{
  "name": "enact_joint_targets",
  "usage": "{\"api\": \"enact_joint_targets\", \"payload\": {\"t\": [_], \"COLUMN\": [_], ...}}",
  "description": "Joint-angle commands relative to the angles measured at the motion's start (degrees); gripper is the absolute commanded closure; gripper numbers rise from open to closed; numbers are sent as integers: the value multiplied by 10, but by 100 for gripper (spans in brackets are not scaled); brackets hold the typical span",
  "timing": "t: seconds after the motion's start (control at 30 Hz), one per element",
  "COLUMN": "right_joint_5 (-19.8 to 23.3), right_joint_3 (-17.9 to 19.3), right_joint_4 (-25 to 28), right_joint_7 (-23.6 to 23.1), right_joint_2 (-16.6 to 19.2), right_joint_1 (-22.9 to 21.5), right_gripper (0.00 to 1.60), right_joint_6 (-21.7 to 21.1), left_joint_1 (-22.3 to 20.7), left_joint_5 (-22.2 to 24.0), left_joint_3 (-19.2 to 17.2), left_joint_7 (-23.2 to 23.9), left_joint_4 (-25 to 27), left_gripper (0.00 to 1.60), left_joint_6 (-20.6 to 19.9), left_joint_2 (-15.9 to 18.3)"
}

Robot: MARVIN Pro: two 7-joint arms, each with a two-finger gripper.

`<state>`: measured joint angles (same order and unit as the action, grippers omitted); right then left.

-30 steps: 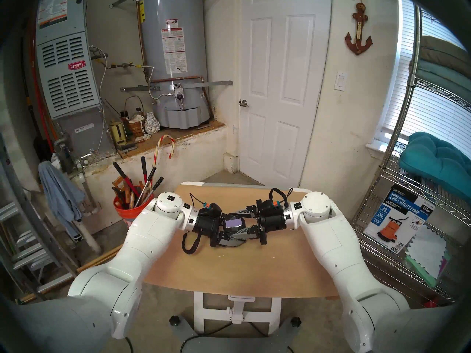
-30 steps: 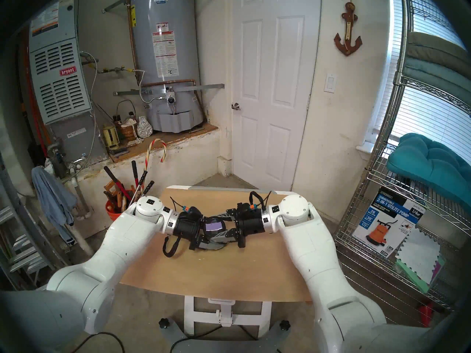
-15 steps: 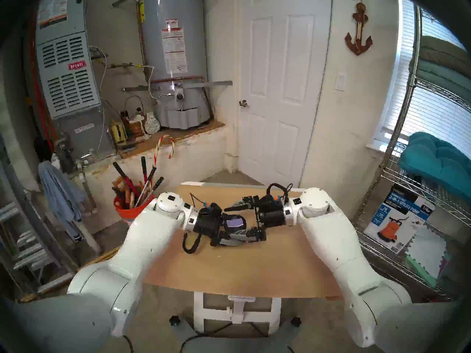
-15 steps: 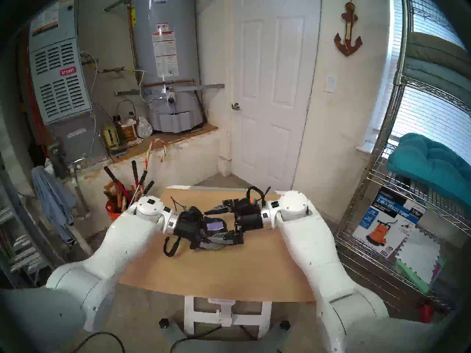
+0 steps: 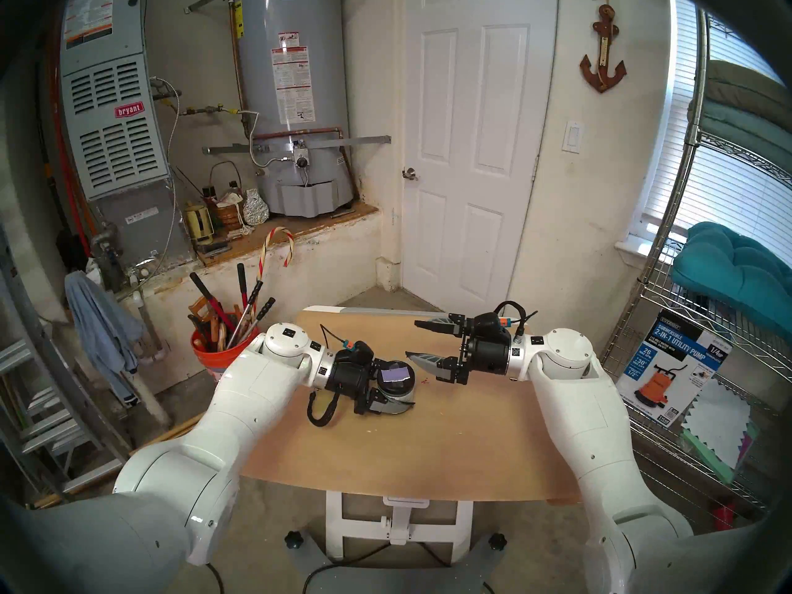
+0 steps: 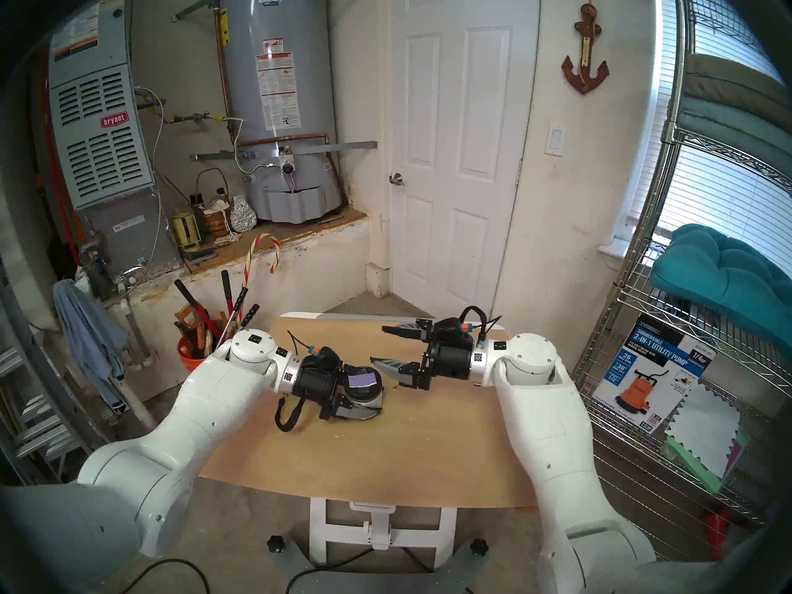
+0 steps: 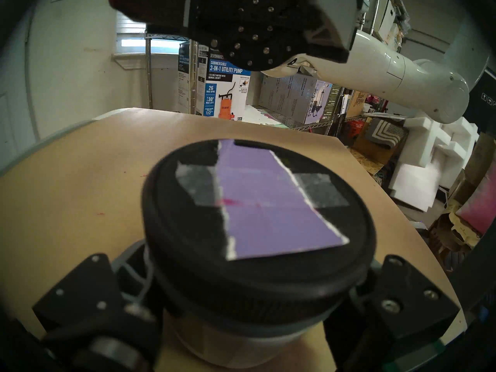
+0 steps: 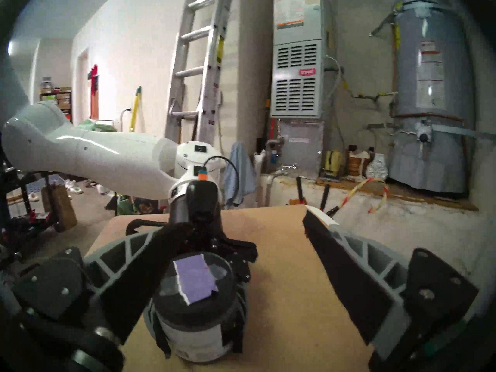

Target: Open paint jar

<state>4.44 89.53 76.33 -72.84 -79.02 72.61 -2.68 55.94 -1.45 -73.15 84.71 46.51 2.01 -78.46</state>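
The paint jar (image 5: 402, 392) stands on the wooden table (image 5: 385, 460), left of centre, and its black lid (image 5: 396, 372) with a lilac swatch sits on top. My left gripper (image 5: 403, 398) is shut on the jar's body below the lid, one finger on each side. The lid (image 7: 257, 210) fills the left wrist view. My right gripper (image 5: 412, 339) hovers open and empty, up and to the right of the jar, clear of it. From the right wrist, the jar (image 8: 196, 309) shows ahead between the spread fingers (image 8: 349, 269).
An orange bucket of long-handled tools (image 5: 214, 353) stands off the table's left far corner. A wire shelf (image 5: 707, 409) with a pump box (image 5: 668, 374) stands close on the right. A white door (image 5: 471, 151) is beyond the table.
My right gripper, which was shut around the jar's lid, has opened and drawn back up and to the right. The left gripper still holds the jar in place.
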Motion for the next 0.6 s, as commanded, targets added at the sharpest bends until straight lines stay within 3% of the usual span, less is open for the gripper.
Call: {"api": "enact_joint_targets", "payload": {"t": [0.0,0.57], "right_joint_5": [-7,-30], "right_joint_3": [9,22], "right_joint_4": [63,185], "right_joint_7": [33,101], "right_joint_2": [-11,-52], "right_joint_1": [54,166], "right_gripper": [0,0], "right_joint_6": [-17,-47], "left_joint_1": [-15,-20], "left_joint_5": [2,-2], "left_joint_3": [-3,-3], "left_joint_7": [-4,-8], "left_joint_4": [3,-4], "left_gripper": [160,160], "left_joint_6": [0,0], "left_joint_2": [-5,-9]}}
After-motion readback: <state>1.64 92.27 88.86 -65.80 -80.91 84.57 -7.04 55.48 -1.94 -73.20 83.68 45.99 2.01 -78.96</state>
